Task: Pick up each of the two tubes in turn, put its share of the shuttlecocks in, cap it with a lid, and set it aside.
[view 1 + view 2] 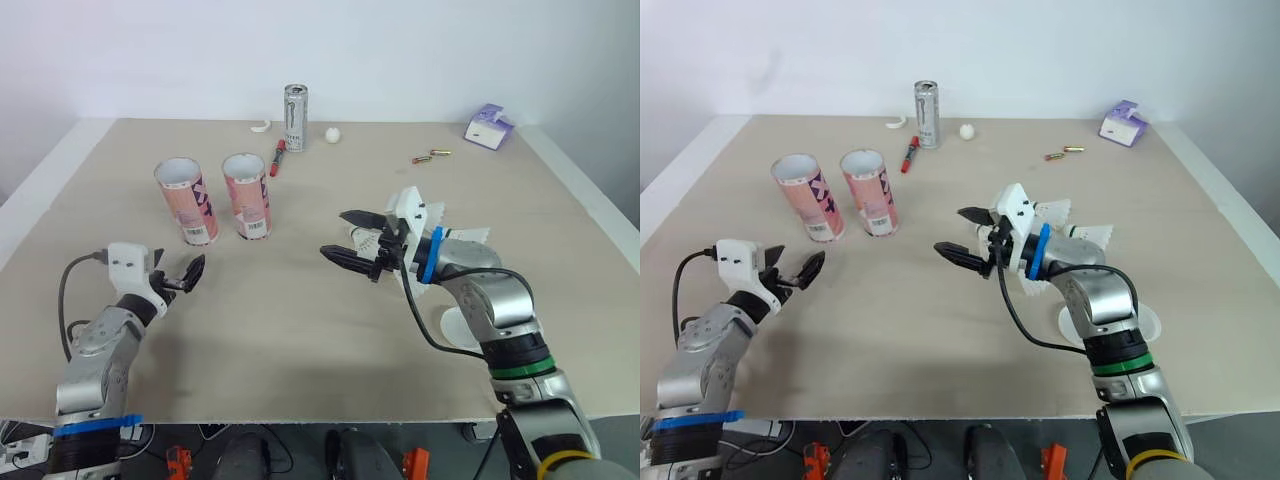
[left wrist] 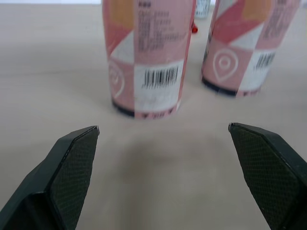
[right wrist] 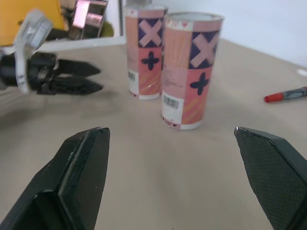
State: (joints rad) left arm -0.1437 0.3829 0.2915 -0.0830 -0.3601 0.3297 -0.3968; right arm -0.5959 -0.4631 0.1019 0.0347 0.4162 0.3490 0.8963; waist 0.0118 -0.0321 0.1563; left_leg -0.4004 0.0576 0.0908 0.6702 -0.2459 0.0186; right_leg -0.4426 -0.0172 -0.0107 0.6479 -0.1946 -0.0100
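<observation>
Left eye view, tubes (image 1: 184, 200) off table edges (image 1: 300, 417)

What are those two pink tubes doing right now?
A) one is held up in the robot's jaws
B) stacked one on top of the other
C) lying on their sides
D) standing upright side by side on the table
D: the left pink tube and the right pink tube both stand upright on the table, close together with a small gap between them, and nothing grips either.

Bright even light, pale table (image 1: 300, 320) uniformly lit, soft shadows at the tubes (image 1: 186, 200), sheen on can (image 1: 295, 117)
</observation>
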